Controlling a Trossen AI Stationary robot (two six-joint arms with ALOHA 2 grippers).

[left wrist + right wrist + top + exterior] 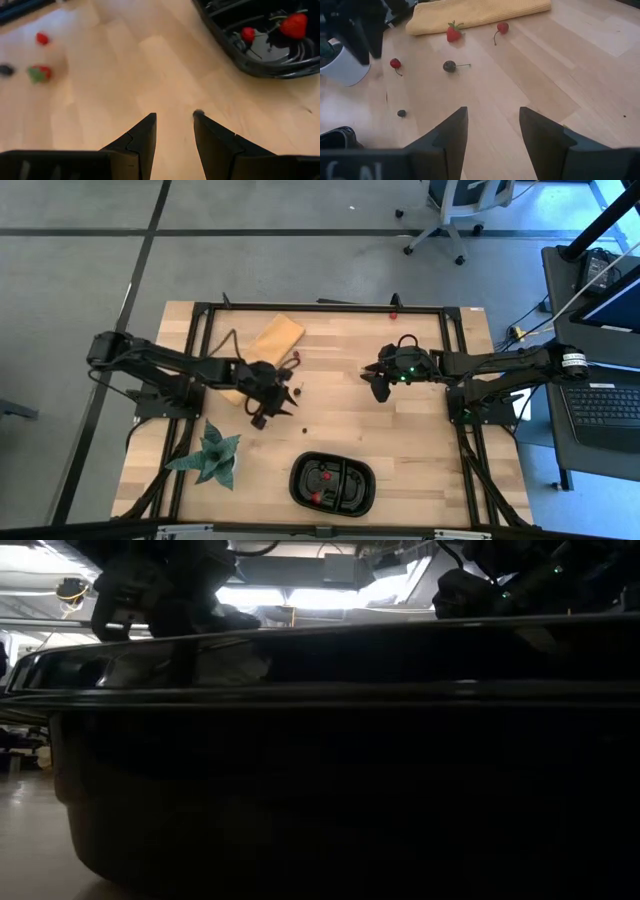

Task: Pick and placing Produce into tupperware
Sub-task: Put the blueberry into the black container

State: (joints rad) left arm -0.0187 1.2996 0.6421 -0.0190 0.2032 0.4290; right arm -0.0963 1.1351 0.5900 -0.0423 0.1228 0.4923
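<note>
From above, the wooden desk (400, 440) carries a black tray (333, 483) near its front edge, with a few red fruits in its compartments. The left pincer (262, 408) hangs over the desk left of centre, just beside a tan cloth (272, 340) that lies toward the back. Small dark berries (298, 390) lie loose on the wood right by it. The right pincer (380, 380) hovers right of centre, well apart from the tray. One red fruit (393, 312) sits at the back edge. A green spiky plant (212, 457) stands at the front left, beside the tray.

The low view is almost filled by the dark wall of the tray (330, 780); both arms show only as dark shapes above it.

In the left wrist view, the left pincer (175, 122) is open with a narrow gap, holding nothing, over bare wood. The tray (235, 50) lies ahead with a strawberry (294, 25) and a smaller red fruit (248, 34) inside. Two more red fruits (40, 72) and a dark berry (6, 70) rest on the desk off to the side.

In the right wrist view, the right pincer (492, 122) is open and empty above the desk. Ahead lie a dark cherry (449, 66), a red cherry (395, 63), a tiny dark berry (401, 113), a strawberry (453, 33) touching the cloth (480, 12), and another red fruit (503, 27) near it.
</note>
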